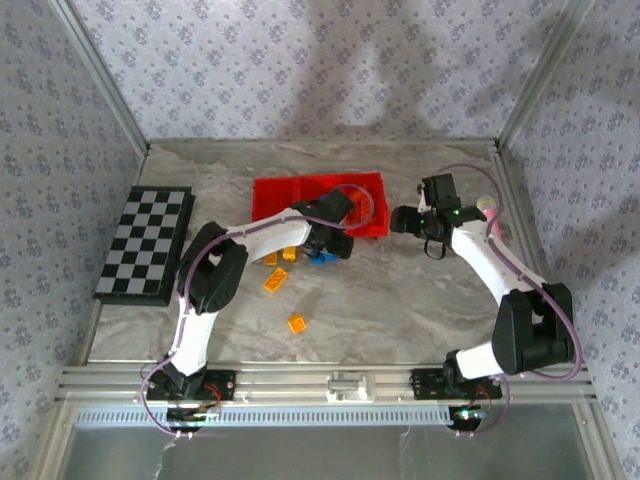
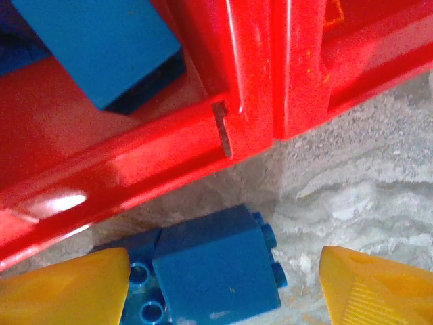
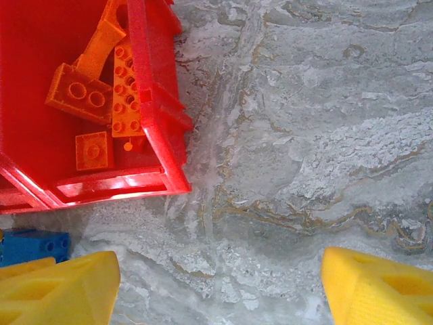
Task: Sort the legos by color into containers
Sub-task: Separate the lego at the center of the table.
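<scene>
The three joined red containers (image 1: 300, 192) stand at the table's middle back. My left gripper (image 2: 223, 288) is open just in front of their near wall (image 2: 169, 152), its yellow fingers on either side of a blue lego (image 2: 216, 267) lying on the table without touching it. A second blue lego (image 2: 139, 291) lies against it, and another blue one (image 2: 101, 40) is inside the bin. My right gripper (image 3: 220, 288) is open over bare table by the right bin (image 3: 159, 108), which holds orange legos (image 3: 78, 91) and the arch (image 3: 101, 37). Yellow-orange legos (image 1: 275, 280) lie loose on the table.
A black-and-white checkered board (image 1: 145, 243) lies at the left. A pink cylinder (image 1: 490, 207) stands by the right arm. One more loose yellow-orange brick (image 1: 297, 323) sits nearer the front. Patterned walls and metal rails bound the table.
</scene>
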